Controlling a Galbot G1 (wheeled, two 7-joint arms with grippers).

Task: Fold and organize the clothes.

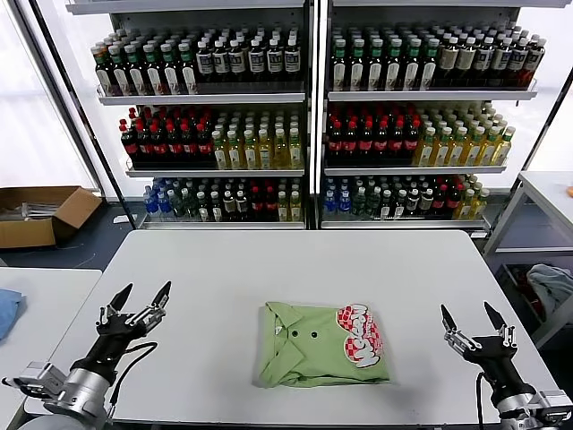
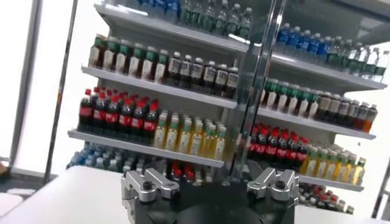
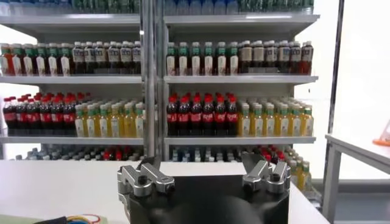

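Shirt [image 1: 322, 345], light green, folded into a neat rectangle, lying near front-centre of white table [image 1: 269, 269]. Collar and small buttons facing up on its left half, red-and-white logo on its right. Left gripper [image 1: 141, 300] hovering over table's left front area, fingers spread apart, holding nothing. Right gripper [image 1: 473, 321] near right front edge, fingers likewise apart, empty. Both well clear of shirt. Bottle shelves [image 1: 313, 98] behind table.

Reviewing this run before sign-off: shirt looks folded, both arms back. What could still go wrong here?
1. The folded shirt has an uneven near-left hem; a regrasp could undo the fold.
2. Left gripper and right gripper hover open, apart from the shirt; a fast approach may drag it along the table.
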